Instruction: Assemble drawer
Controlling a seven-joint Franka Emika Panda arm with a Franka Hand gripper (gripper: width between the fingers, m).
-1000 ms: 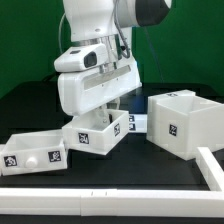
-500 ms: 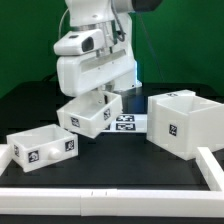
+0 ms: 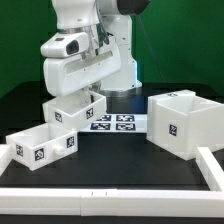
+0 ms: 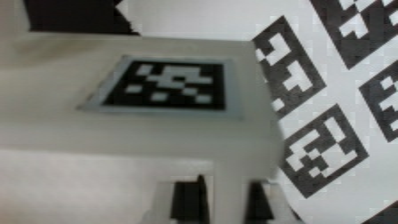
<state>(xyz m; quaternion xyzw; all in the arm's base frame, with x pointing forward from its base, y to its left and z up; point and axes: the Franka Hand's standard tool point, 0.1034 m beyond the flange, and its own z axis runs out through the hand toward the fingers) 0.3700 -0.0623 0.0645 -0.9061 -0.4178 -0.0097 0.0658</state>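
My gripper (image 3: pixel 86 96) is shut on the wall of a white box tray (image 3: pixel 72 110), which hangs tilted just above the table. In the wrist view the fingers (image 4: pixel 187 200) pinch that wall below its square tag (image 4: pixel 169 85). A second tray (image 3: pixel 42 146) with a knob rests on the table at the exterior view's left, close beside the held one. The large hollow casing (image 3: pixel 180 122) stands apart at the exterior view's right.
The marker board (image 3: pixel 115 122) lies flat behind the held tray, and its tags (image 4: pixel 338 100) show beside the tray in the wrist view. A long white border rail (image 3: pixel 110 188) runs along the front and up the exterior view's right side.
The arm has carried the held tray up and toward the exterior view's left, off the marker board. The tray on the table has shifted a little toward the exterior view's right.
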